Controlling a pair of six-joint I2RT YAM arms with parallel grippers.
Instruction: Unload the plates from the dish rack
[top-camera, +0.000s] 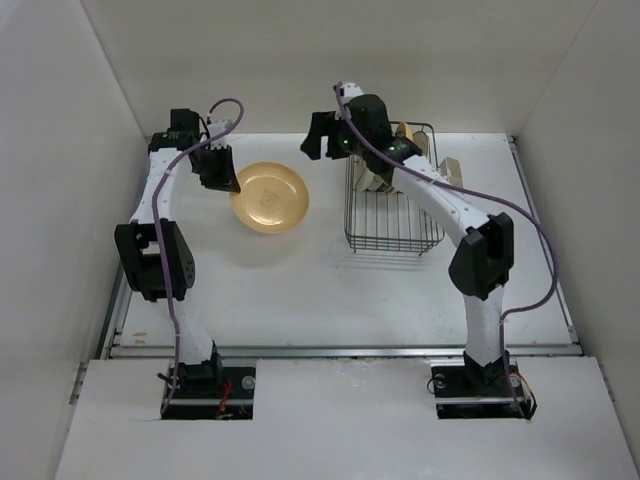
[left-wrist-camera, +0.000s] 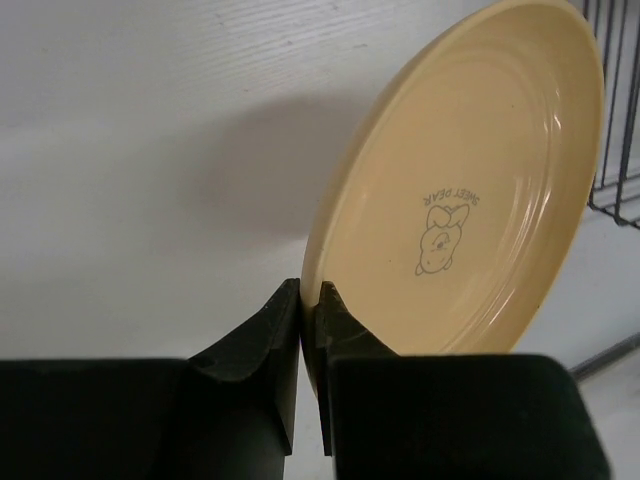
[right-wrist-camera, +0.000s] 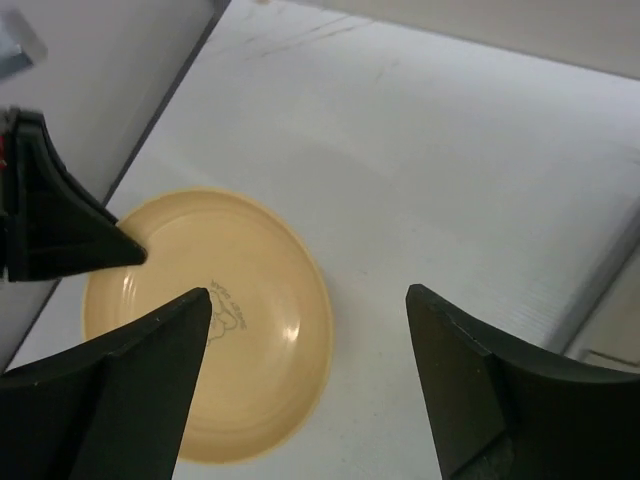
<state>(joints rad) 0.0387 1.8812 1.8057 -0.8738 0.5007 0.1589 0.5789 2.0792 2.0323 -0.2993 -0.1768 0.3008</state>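
Toward the back, the dish rack (top-camera: 395, 215) sits right of centre on the table (top-camera: 300, 290). Its long axis runs near to far, and its near half shows only bare wire. Level with the rack's middle and to its left is the yellow-orange plate (top-camera: 270, 197), face up and apart from the rack. It is held up above the table. The left gripper (left-wrist-camera: 310, 310) is clamped on the plate's left rim with one finger on each face, so the plate extends from it rightward toward the rack. Judgement: this plate is as good as unloaded and only needs lowering to the table and releasing. Farther back, pale plate edges (top-camera: 374, 180) stand in the rack's far half, mostly hidden by the right arm. At the far end, the right gripper (top-camera: 325, 135) hovers with its jaws wide apart and nothing between them, just left of the rack's far corner. The right arm is the nearer one, and the next plate lies to its right and slightly nearer the bases.
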